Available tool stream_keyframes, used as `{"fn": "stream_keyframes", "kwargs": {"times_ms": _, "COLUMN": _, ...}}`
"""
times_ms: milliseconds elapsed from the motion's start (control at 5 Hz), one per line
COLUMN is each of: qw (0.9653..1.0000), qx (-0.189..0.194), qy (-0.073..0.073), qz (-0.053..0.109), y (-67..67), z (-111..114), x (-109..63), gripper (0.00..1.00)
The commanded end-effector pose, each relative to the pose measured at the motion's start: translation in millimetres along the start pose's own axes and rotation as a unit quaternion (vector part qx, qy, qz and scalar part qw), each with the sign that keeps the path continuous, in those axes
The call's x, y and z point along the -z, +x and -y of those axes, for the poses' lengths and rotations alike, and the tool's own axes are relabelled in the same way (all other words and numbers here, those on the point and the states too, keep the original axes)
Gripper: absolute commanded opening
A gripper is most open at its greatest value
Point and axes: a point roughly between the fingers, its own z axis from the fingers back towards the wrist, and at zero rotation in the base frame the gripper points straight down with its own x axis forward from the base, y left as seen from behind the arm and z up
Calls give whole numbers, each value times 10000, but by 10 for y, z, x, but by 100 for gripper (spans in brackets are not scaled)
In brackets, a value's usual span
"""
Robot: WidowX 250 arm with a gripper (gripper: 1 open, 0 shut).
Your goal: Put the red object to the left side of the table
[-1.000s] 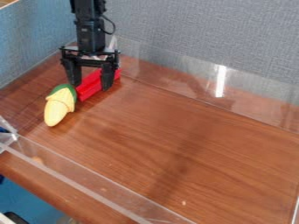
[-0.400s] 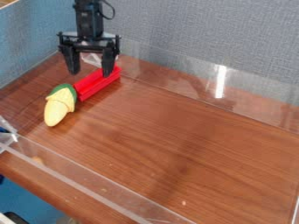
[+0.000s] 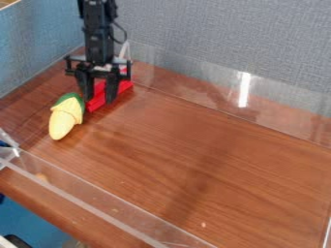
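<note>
camera view, sole one: looks down and across the table (image 3: 207, 145), glossy dark reddish-brown wood grain, bordered by low clear acrylic walls (image 3: 246, 87), with a blue-grey textured backdrop behind. no brand, label or readable writing anywhere on arm, toys or walls. black gripper (image 3: 101, 81) hangs from a black arm at the far left corner, pointing steeply down, fingers (image 3: 75, 79) parted and lowered to either side of the red object (image 3: 106, 92). jaws spread, straddling the upper end of the bar, one finger on its left flank and one on its right; whether the pads actually touch the red plastic cannot be told at this size, so no firm pinch can be claimed. red object lies flat on the wood near the back-left corner, elongated, running diagonally from the gripper down toward the front-left, its far end between the jaws and its near end poking out below them. just beside that near end, touching or nearly so, lies the yellow corn-like toy (image 3: 64, 118), with a green cap toward the bar and its yellow body pointing toward the front-left. elsewhere only bare glossy wood, with pale reflections of the acrylic on the right. blue scrap (image 3: 7, 147) at the left edge outside the wall, too small to identify.
</note>
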Motion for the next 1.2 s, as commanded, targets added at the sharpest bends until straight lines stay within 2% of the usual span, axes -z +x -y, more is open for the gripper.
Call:
{"fn": "stream_keyframes", "kwargs": {"times_ms": 0, "qw": 9988, "qx": 151, "qy": 45, "qz": 457, "y": 20, "z": -100, "x": -371, "gripper": 100}}
{"fn": "stream_keyframes", "kwargs": {"times_ms": 200, "qw": 9977, "qx": 250, "qy": -113, "qz": 626, "y": 17, "z": -240, "x": -563, "gripper": 100}}
{"fn": "stream_keyframes", "kwargs": {"times_ms": 600, "qw": 9936, "qx": 877, "qy": -67, "qz": 707, "y": -72, "z": 128, "x": -771, "gripper": 100}}
{"fn": "stream_keyframes", "kwargs": {"times_ms": 800, "qw": 9930, "qx": 993, "qy": 1, "qz": 640, "y": -75, "z": 254, "x": -756, "gripper": 100}}
{"fn": "stream_keyframes", "kwargs": {"times_ms": 1000, "qw": 9951, "qx": 814, "qy": -9, "qz": 559, "y": -29, "z": 188, "x": -685, "gripper": 100}}
